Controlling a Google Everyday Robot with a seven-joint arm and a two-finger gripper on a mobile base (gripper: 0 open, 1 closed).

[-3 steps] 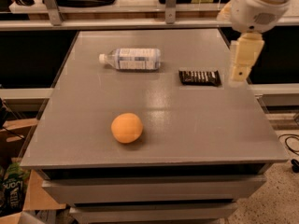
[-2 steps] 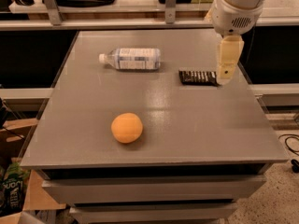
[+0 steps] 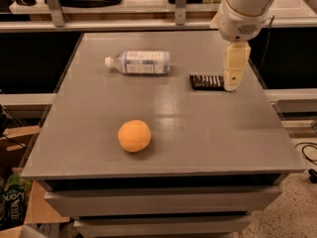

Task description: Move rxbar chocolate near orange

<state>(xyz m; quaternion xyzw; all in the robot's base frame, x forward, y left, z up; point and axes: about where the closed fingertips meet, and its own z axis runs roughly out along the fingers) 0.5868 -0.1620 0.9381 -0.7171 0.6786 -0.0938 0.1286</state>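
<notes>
Shifting left, the gripper [image 3: 231, 86] is hanging at the right end of the flat black bar [image 3: 207, 81] by the right edge of the tabletop [image 3: 198, 128]; its width cannot be told.

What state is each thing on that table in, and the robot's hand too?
rxbar chocolate: lying flat, far right, not lifted.
orange: sitting free, near left, apart from the bar.
water bottle: on its side, cap pointing left.
gripper: pointing down at the bar's right end.
</notes>
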